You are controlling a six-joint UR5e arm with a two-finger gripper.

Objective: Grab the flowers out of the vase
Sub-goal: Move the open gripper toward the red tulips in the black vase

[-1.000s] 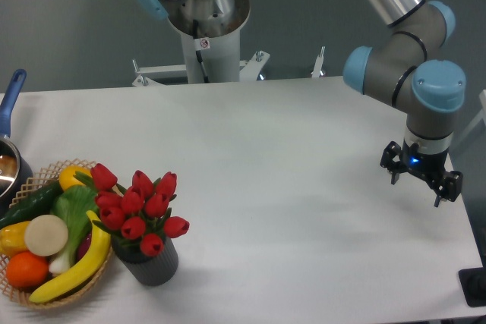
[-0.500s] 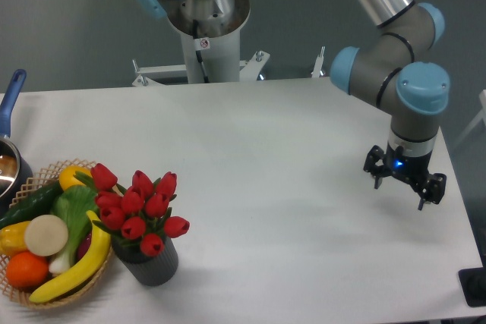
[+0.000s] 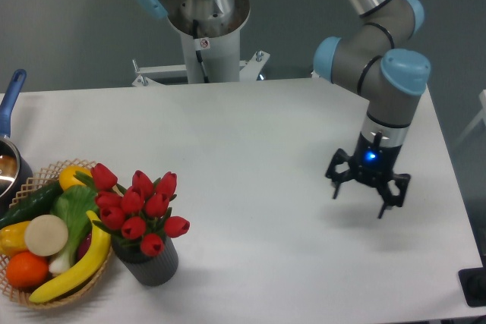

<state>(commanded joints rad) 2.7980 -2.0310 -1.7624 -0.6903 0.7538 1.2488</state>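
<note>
The flowers (image 3: 140,209), a bunch of red tulip buds with green leaves, stand in the vase (image 3: 149,263), a short dark grey ribbed cylinder near the table's front left. My gripper (image 3: 360,201) hangs over the right part of the table, far to the right of the flowers. It points down with its fingers spread open and nothing between them.
A wicker basket (image 3: 30,187) with plastic fruit and vegetables, among them a banana (image 3: 76,267), sits right beside the vase on the left. A pot with a blue handle (image 3: 11,100) is at the left edge. The arm's base column (image 3: 205,32) rises behind the table.
The gripper has travelled left and a little down over the table, towards the middle. Flowers, vase and basket have not moved.
</note>
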